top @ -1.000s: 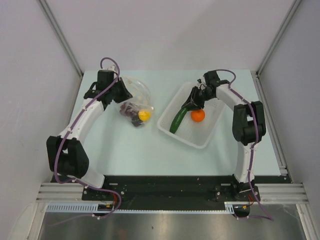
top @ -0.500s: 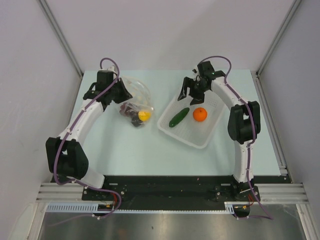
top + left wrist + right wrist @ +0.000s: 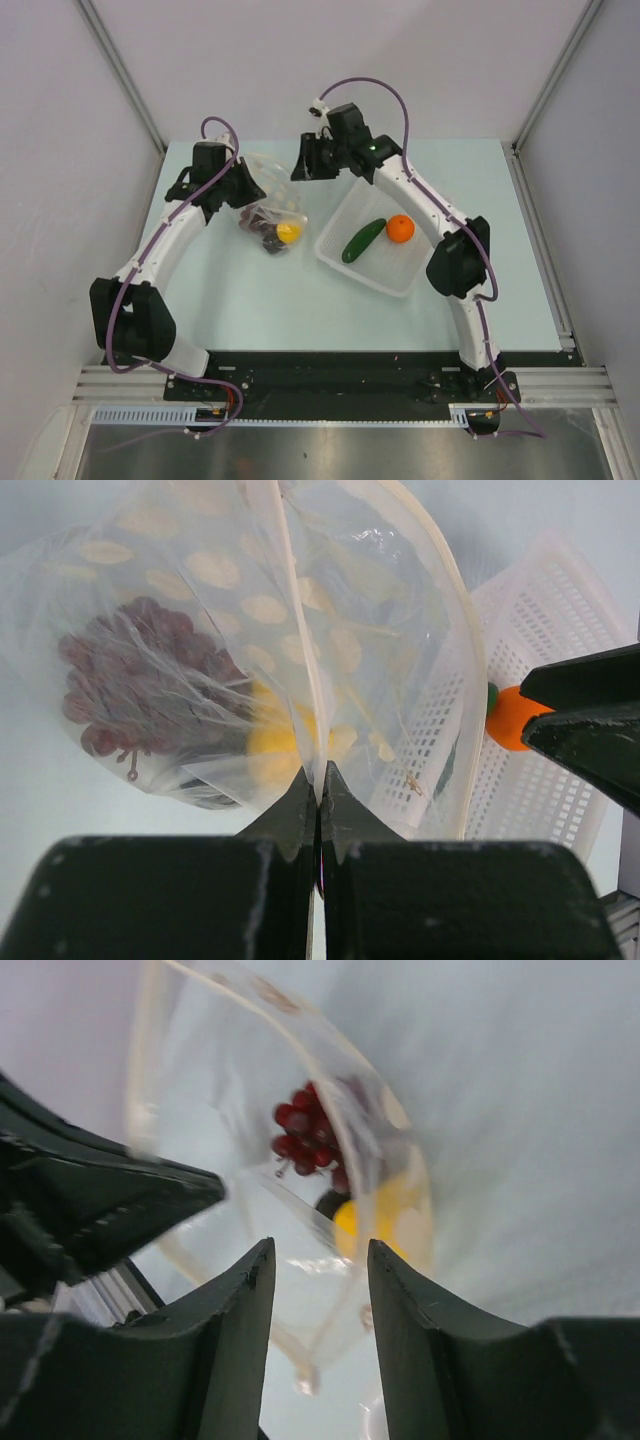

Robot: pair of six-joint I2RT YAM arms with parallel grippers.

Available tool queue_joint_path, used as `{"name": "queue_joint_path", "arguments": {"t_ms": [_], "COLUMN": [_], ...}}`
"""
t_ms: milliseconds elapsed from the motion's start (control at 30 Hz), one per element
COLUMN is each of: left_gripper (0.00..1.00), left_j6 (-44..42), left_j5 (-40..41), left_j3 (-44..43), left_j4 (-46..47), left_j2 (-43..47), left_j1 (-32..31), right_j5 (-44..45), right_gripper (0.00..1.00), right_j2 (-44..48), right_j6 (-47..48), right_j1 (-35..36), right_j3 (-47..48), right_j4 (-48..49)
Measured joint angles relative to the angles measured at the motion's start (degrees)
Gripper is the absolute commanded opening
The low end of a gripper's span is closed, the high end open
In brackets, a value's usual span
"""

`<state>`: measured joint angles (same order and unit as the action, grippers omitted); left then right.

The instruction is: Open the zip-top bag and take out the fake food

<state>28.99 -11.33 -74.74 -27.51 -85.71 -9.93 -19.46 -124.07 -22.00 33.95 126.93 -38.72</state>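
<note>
The clear zip-top bag [image 3: 270, 195] lies at the table's back left, its mouth held open. It holds the yellow pear-like fruit [image 3: 289, 231], the dark red grape bunch [image 3: 150, 675] and a small dark fruit [image 3: 333, 1203]. My left gripper [image 3: 243, 193] is shut on the bag's edge [image 3: 300, 680]. My right gripper [image 3: 307, 168] is open and empty just right of the bag's mouth [image 3: 250, 1140]. The green cucumber [image 3: 363, 240] and orange ball [image 3: 400, 229] lie in the white perforated basket [image 3: 340, 262].
Grey walls stand close behind and beside the table. The basket sits right of centre. Both arms arch over the table's back half.
My right gripper let go of the cucumber in the basket, then swung left across the table to the bag's mouth. The left arm and the bag stayed in place.
</note>
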Motion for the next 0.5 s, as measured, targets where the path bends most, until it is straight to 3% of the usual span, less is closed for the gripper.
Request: {"name": "queue_joint_path", "arguments": {"t_ms": [300, 500], "left_gripper": [0.00, 0.00], "left_j6": [-1.01, -1.01], "left_j5": [-1.05, -2.08], "left_j3": [-0.07, -0.07], "left_j4": [-0.02, -0.02], "left_j2": [0.00, 0.00], "left_j1": [0.00, -0.26], "right_j5": [1.01, 1.20], "right_gripper": [0.30, 0.30], "right_j2": [-4.55, -8.92], "right_j6": [-0.46, -0.50], "right_j1": [4.31, 4.72], "right_j3": [7.85, 7.87], "right_j4": [3.56, 3.41]}}
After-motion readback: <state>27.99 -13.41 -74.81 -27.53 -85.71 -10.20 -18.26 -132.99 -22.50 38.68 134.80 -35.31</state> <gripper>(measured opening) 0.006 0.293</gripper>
